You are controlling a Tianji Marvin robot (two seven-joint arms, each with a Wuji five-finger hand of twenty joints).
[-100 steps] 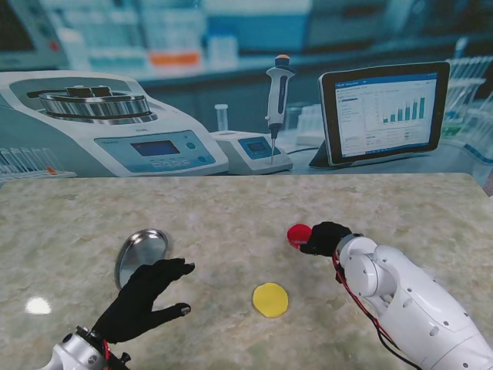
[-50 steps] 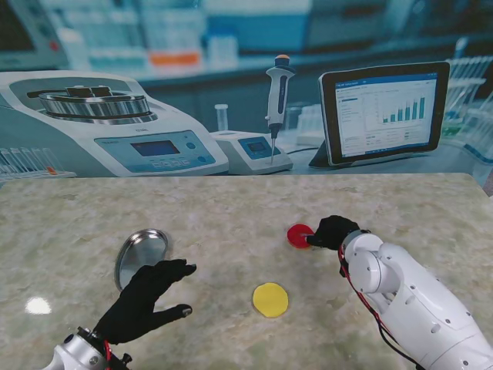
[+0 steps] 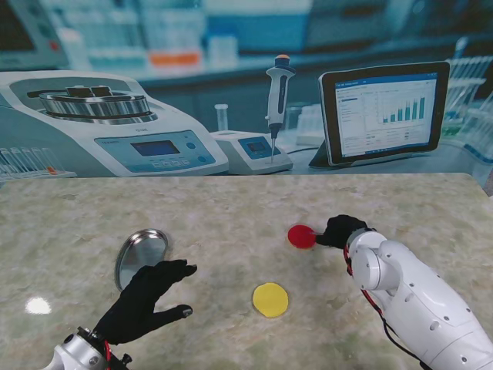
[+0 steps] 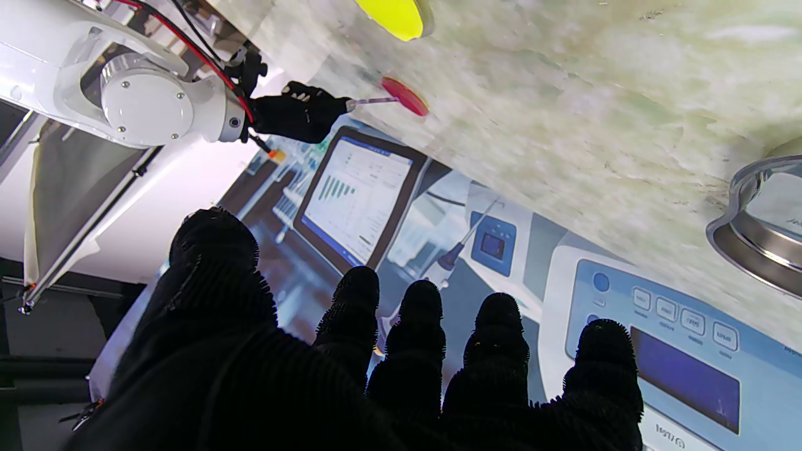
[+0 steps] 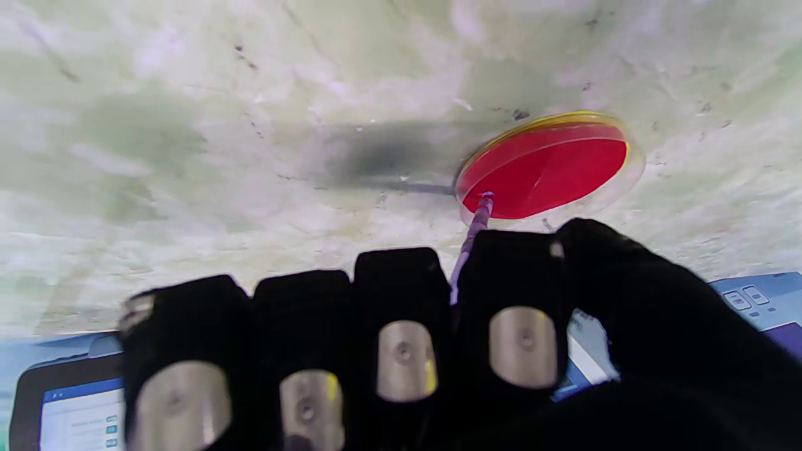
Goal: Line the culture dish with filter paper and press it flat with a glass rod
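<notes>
A kidney-shaped shiny metal dish [image 3: 141,253] lies on the pale green-veined marble table top [image 3: 231,208], towards the left side. A flat yellow disc [image 3: 270,299] lies nearer to me, towards the middle, well apart from the metal dish. Behind the table stands a printed laboratory backdrop [image 3: 154,116] showing a centrifuge, a pipette on its stand and a tablet with charts.

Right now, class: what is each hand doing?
Left hand: open, holding nothing.
Right hand: shut on the rod, tip on the red dish.
</notes>
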